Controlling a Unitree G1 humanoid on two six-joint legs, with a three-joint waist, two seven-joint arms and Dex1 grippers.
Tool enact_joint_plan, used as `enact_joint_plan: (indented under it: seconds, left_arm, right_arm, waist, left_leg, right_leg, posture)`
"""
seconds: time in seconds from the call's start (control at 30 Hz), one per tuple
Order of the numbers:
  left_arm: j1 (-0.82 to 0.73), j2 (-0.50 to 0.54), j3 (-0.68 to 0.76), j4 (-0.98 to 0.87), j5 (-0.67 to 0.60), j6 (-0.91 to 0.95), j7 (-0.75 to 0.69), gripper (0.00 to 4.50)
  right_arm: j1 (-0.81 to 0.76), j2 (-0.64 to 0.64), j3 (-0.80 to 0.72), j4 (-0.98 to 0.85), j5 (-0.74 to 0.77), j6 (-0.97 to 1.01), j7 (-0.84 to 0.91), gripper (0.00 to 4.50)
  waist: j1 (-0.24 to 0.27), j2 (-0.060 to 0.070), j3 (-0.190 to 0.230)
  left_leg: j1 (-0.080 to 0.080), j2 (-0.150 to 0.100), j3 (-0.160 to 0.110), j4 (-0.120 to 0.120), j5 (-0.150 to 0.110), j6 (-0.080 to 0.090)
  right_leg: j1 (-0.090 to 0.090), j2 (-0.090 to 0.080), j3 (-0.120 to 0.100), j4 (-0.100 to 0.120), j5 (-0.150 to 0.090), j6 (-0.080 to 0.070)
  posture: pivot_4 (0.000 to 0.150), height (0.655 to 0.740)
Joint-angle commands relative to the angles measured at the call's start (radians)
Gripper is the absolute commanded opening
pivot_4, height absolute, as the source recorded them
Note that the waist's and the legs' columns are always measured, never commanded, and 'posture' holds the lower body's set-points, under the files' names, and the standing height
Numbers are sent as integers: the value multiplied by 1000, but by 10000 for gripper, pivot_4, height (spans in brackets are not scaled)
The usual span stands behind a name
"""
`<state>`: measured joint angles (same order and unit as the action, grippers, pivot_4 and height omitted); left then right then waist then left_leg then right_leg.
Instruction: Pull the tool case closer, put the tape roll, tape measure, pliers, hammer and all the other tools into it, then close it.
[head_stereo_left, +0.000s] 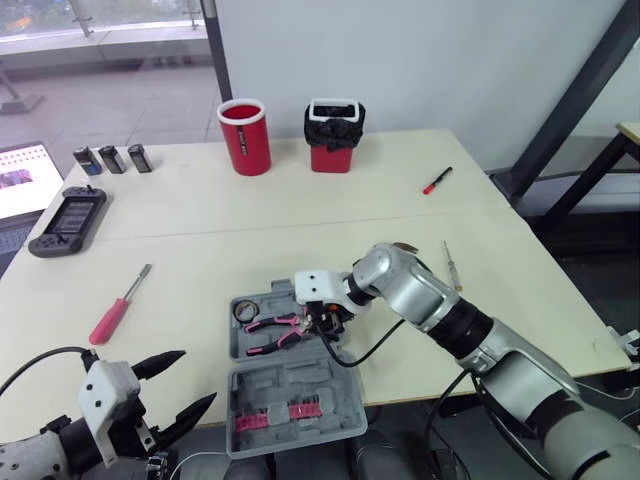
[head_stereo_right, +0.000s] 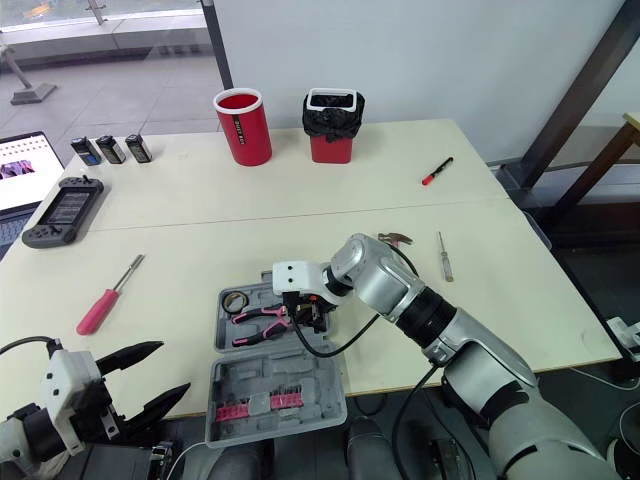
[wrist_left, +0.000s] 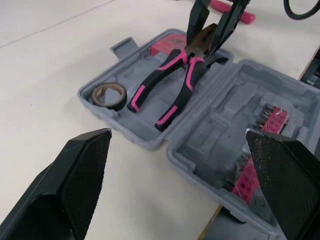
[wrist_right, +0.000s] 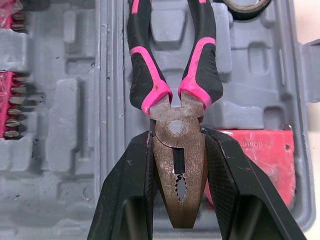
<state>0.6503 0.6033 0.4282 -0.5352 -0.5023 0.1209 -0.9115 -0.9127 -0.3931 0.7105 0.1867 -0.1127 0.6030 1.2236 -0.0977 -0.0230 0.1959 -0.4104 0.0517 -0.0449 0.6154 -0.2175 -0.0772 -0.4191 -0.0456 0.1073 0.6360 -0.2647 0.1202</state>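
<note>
Matt plast. case (wrist_left: 220, 115), dull metal pliers (wrist_right: 175, 131)

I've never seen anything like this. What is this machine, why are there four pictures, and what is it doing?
It is a humanoid robot with two arms, each ending in a gripper of two black fingers. The two wide pictures come from cameras in its head, looking down over a table. The two close ones come from a camera on each wrist, looking along that gripper's fingers.

On the table lies an open grey tool case, with a tape roll and a red tape measure inside. The right gripper is shut on the metal head of the pliers, whose handles rest in the case. The left gripper is open, near the table's front edge.

Outside the case lie a pink screwdriver, a thin screwdriver and a hammer, half hidden by the right arm. Farther back are a red pen, a red cup, a bin, batteries and a game controller.
</note>
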Motion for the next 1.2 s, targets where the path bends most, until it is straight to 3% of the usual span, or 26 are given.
enact_joint_plan:
  seconds: [0.03,0.87,0.93,0.97,1.07,1.2]
  left_arm:
    - [10,-6,20,-37,-12,-4,9,45000]
    - [-23,7,2,-50,7,32,46,45000]
    - [-23,7,2,-48,10,31,46,45000]
    - [-22,7,2,-47,12,30,46,45000]
    - [-19,6,5,-43,15,27,42,45000]
    - [-19,8,9,-36,13,25,37,45000]
  right_arm:
    - [-16,41,-12,13,7,5,5,9535]
    - [-35,162,-40,140,5,8,-6,9535]
    - [-39,160,-47,143,3,-7,-12,19611]
    - [-42,154,-49,136,5,-9,-8,22207]
    - [-54,124,-85,79,41,7,32,35460]
    - [-40,92,-157,13,105,-30,56,35460]
  waist:
    - [-1,0,0]
    - [-8,0,0]
    - [-8,0,0]
    - [-8,0,0]
    - [-5,0,0]
    - [0,0,0]
  left_leg:
    - [0,0,0,0,0,0]
    - [1,0,0,1,0,0]
    - [1,0,0,1,0,0]
    - [1,0,0,1,0,0]
    - [1,0,0,1,0,0]
    - [0,0,0,1,0,0]
  right_leg:
    - [0,0,0,0,0,0]
    - [-5,1,1,12,-2,-1]
    - [-5,1,1,12,-2,-1]
    - [-5,2,1,12,-2,-1]
    - [-5,1,1,12,-2,-1]
    - [-5,1,1,11,-2,-1]
  posture:
    - [1500,7400]
    - [1500,7400]
    - [1500,7400]
    - [1500,7400]
    - [1500,7400]
    - [1500,7400]
